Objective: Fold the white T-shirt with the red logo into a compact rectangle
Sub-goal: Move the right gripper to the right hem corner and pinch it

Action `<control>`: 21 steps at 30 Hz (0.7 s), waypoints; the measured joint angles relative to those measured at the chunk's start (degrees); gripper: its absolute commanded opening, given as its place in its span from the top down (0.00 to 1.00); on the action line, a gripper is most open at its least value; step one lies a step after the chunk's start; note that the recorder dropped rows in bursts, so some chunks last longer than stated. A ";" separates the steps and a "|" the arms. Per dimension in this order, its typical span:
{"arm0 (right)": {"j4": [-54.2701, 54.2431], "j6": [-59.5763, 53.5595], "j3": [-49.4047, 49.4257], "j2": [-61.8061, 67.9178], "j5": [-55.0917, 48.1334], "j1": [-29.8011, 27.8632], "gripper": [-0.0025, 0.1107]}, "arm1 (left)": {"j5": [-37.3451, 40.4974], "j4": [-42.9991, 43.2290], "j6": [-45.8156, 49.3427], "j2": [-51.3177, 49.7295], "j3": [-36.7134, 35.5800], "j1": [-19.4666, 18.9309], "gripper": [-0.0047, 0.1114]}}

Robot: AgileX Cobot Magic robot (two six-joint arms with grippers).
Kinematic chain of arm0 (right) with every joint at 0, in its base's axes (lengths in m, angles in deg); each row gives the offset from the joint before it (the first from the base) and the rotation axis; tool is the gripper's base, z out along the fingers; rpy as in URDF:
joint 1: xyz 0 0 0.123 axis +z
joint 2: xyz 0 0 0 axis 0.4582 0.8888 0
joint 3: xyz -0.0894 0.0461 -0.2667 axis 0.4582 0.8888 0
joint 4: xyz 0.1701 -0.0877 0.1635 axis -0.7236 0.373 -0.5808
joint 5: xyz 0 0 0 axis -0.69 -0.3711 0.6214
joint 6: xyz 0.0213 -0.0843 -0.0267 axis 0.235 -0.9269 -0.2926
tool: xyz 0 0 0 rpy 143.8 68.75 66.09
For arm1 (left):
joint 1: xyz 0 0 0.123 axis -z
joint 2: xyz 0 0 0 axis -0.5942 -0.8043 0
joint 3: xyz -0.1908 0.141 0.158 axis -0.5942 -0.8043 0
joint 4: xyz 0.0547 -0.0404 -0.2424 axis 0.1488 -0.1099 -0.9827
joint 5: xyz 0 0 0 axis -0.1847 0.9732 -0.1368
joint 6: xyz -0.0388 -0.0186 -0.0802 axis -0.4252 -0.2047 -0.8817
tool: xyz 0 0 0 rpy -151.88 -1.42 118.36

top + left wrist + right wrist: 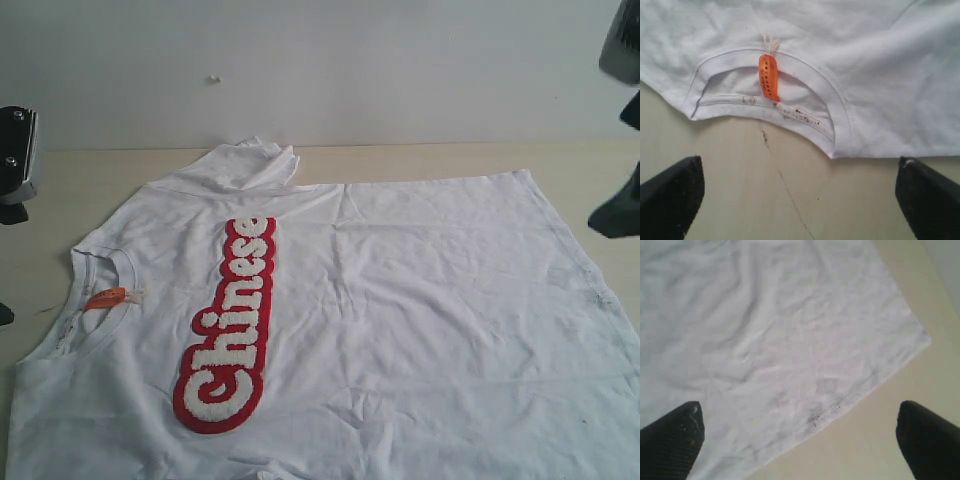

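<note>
White T-shirt lies spread nearly flat on the table; folding has barely begun.
Red logo faces up, with the collar toward the table's left edge and the hem toward its right. The far sleeve sticks out past the shirt's far edge. Left claw and right claw gape wide and hold nothing. Bare table shows along the far edge.

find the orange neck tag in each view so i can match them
Exterior view: the small orange neck tag lies at the left, inside the neck opening.
Left wrist view: the tag hangs in the neck opening.
Right wrist view: not in it, only plain white T-shirt hem.
Shared landmark: the white ribbed collar, exterior and left wrist.
</note>
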 measured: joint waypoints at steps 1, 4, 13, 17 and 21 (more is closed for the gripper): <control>0.00 -3.75 0.00 1.16 -0.40 0.00 0.06 | 0.00 0.00 0.00 0.00 0.00 0.00 0.07; 0.59 -8.40 0.00 4.74 1.15 0.00 0.06 | 0.00 0.00 0.00 0.00 0.00 0.00 0.07; 18.51 -4.23 -0.08 14.96 10.52 0.00 0.06 | 0.00 0.00 0.00 0.00 0.00 0.00 0.07; 30.37 -2.97 -0.08 19.16 10.41 -0.14 0.06 | 0.00 0.00 0.00 0.00 0.00 0.00 0.07; 31.53 -5.43 -0.08 22.82 14.03 -4.06 0.06 | 0.00 0.00 0.00 0.00 0.00 0.00 0.07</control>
